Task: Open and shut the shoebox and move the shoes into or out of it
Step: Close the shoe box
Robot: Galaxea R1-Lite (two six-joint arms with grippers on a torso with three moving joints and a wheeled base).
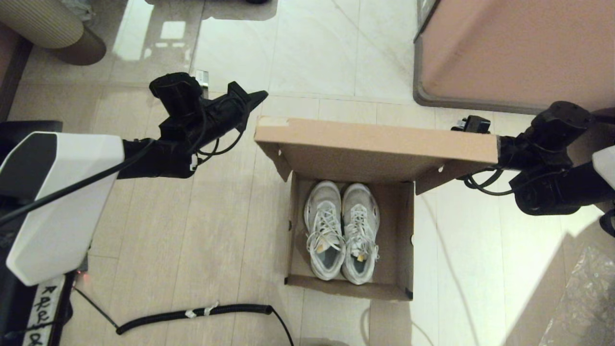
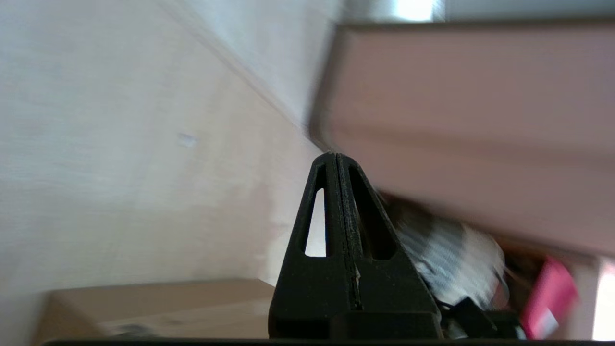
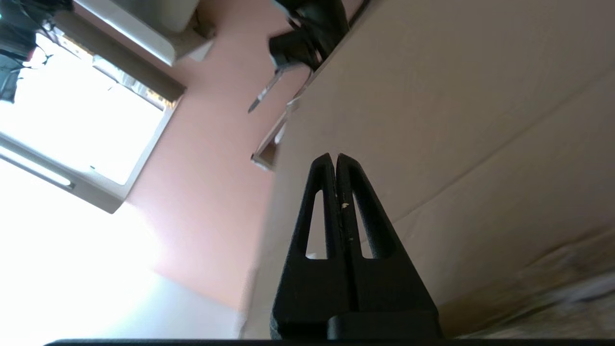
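The brown cardboard shoebox (image 1: 406, 240) stands open on the floor in the head view. Its hinged lid (image 1: 375, 149) is raised and leans over the back of the box. Inside, side by side, lie the white mesh shoes (image 1: 341, 230), toes toward the lid. My left gripper (image 1: 261, 95) is shut and empty, in the air just beyond the lid's far left corner. My right gripper (image 3: 335, 156) is also shut, its tips behind the lid at the right edge. In the head view the lid hides those tips.
A large pinkish-brown block with a dark rim (image 1: 514, 48) stands at the back right. A black corrugated cable (image 1: 192, 315) lies on the floor near the front left of the box. A ribbed beige roll (image 1: 43, 24) sits at the far left, crinkled plastic (image 1: 586, 298) at the near right.
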